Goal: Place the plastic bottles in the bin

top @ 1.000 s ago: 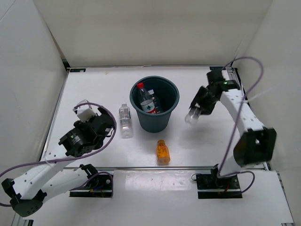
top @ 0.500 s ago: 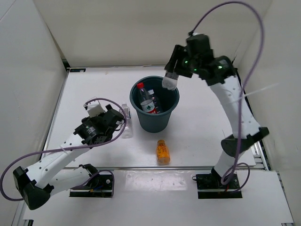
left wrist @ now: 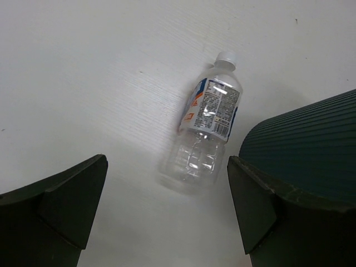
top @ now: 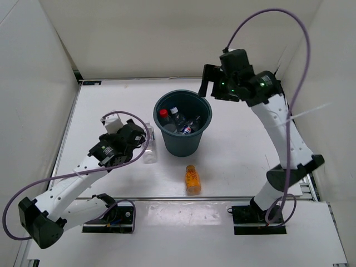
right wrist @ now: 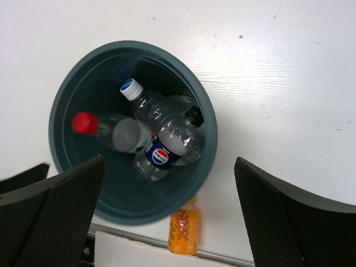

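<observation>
1. Jaws of right gripper (right wrist: 169, 189) gape, empty, above bin (right wrist: 69, 167) holding three bottles (right wrist: 161, 133).
2. Left gripper (left wrist: 167, 206) gapes over clear bottle (left wrist: 206, 133) at bin's nine o'clock.
3. Orange bottle (top: 192, 179) lies on white table (top: 111, 105), six o'clock.

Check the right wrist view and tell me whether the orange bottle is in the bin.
No. The orange bottle lies on the table just outside the bin.
</observation>
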`<act>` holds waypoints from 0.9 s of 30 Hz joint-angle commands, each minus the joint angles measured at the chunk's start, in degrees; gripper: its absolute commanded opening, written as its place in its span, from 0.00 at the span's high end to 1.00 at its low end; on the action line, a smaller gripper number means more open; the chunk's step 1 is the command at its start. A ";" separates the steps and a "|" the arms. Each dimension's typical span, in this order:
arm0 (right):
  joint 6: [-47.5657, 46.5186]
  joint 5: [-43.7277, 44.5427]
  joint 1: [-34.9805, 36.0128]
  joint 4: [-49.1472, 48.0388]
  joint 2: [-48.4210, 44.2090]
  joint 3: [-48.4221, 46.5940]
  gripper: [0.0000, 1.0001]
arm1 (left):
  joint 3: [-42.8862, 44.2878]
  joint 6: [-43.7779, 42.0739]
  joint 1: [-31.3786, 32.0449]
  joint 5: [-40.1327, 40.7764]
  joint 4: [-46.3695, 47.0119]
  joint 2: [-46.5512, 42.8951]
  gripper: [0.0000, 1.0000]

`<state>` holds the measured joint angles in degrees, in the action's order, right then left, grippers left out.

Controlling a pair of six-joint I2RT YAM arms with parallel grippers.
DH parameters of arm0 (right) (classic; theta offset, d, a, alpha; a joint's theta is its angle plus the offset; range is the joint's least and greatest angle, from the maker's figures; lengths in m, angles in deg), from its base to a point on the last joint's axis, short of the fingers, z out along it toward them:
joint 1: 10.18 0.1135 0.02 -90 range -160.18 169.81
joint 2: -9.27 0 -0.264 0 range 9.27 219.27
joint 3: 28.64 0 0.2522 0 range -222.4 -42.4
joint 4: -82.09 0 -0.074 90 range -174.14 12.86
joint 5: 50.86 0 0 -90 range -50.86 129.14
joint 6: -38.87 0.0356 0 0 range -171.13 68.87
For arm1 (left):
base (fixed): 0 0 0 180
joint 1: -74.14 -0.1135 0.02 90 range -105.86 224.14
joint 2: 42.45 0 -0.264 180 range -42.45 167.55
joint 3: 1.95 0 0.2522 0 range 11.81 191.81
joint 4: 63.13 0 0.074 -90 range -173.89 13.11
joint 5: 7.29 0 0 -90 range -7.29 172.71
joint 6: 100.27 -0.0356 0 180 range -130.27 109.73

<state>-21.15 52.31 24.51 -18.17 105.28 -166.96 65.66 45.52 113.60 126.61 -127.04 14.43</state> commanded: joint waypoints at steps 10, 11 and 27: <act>-2.02 0.01 -0.77 5.39 -8.73 1.15 0.00 | -15.07 -4.72 -7.12 -12.60 33.53 9.64 0.00; -2.64 0.01 -1.29 5.39 -9.34 1.68 0.00 | -15.61 -4.73 -7.99 -12.61 34.50 11.48 0.00; -4.49 -4.64 -7.01 7.94 -12.42 4.75 0.00 | -18.08 -10.08 -11.87 -30.08 52.70 23.88 0.00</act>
<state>-24.43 49.66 18.50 -10.45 93.72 -163.20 45.94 37.13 102.08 101.84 -76.60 36.07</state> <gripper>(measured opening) 0.998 0.999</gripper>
